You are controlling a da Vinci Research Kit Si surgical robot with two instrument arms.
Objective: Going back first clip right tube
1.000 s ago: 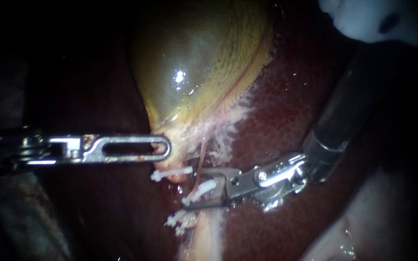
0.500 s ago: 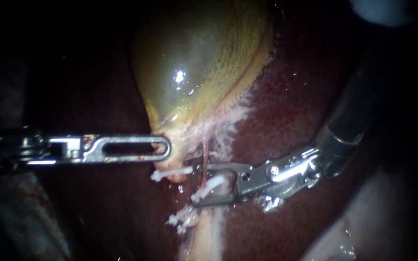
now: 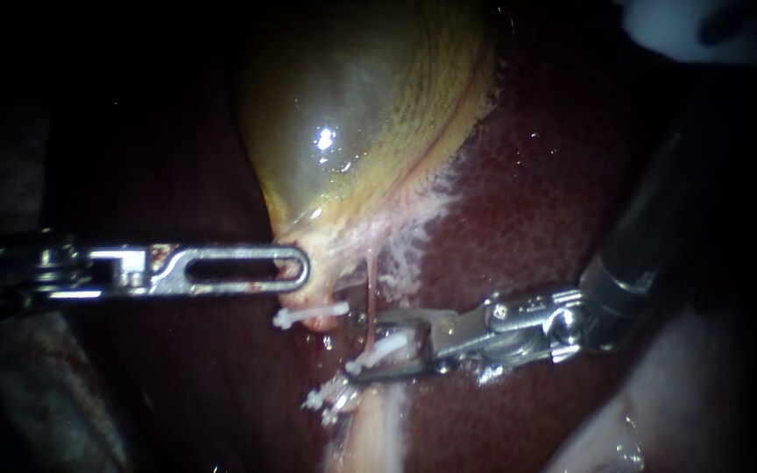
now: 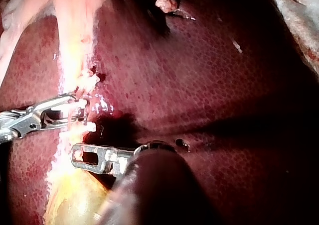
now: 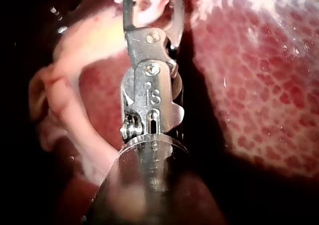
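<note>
A thin reddish tube [image 3: 368, 278] runs down from the neck of the gallbladder [image 3: 361, 123]. A white clip [image 3: 387, 349] sits across it, lying in the gap between the open jaws of my right instrument [image 3: 363, 346], which comes in from the right. The right wrist view shows those jaws [image 5: 152, 1] spread around pale tissue. My left instrument [image 3: 301, 267], a slotted jaw lying level, is shut on the edge of the gallbladder's neck. The left wrist view shows it [image 4: 79, 155] beside the yellow tissue, with my right instrument [image 4: 75, 110] just beyond.
More white clips show, one [image 3: 313, 313] left of the tube and others [image 3: 330, 398] lower down. Dark red liver [image 3: 519, 201] lies all around. A pale band of tissue [image 3: 378, 429] runs downward. A pale blurred object [image 3: 694, 26] sits near my right shaft.
My right instrument has drawn back to the right along its shaft, its open jaws still around the clip, which stays on the tube. My left instrument has not moved.
</note>
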